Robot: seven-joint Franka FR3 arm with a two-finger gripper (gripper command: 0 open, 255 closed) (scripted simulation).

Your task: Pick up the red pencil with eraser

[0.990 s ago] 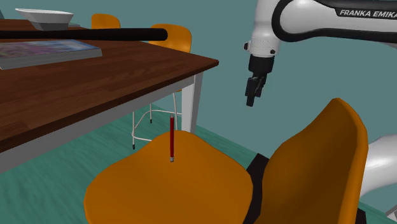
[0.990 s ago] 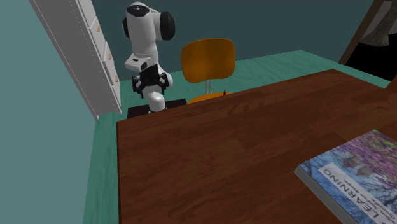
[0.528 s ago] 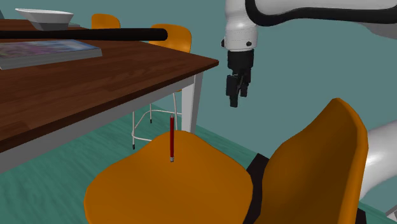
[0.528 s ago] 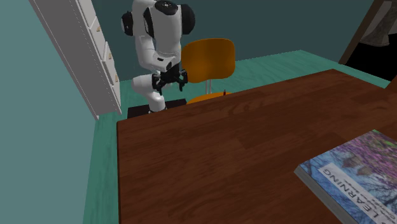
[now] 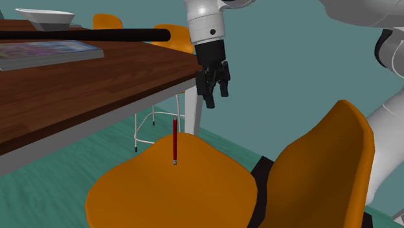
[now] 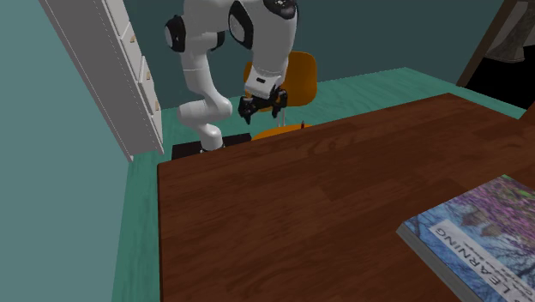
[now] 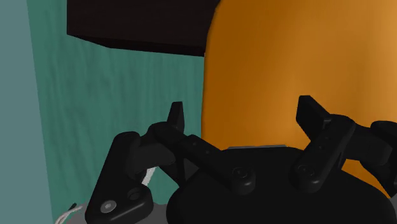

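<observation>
The red pencil stands upright on the orange chair seat, its grey eraser end at the bottom in the shoulder view. My black gripper hangs in the air above and to the right of the pencil's top, close to the table corner, and it touches nothing. In the wrist view its two fingers stand well apart with nothing between them, so the gripper is open over the chair seat and the teal floor. From across the table the gripper shows in front of the chair back.
A dark wooden table with a white leg stands left of the chair, carrying a book, a white bowl and a black bar. The chair's backrest rises at the right. A white shelf stands by the wall.
The arm has swung toward the shoulder view's left, carrying the gripper from beyond the chair back to near the table corner above the pencil. The pencil has not moved.
</observation>
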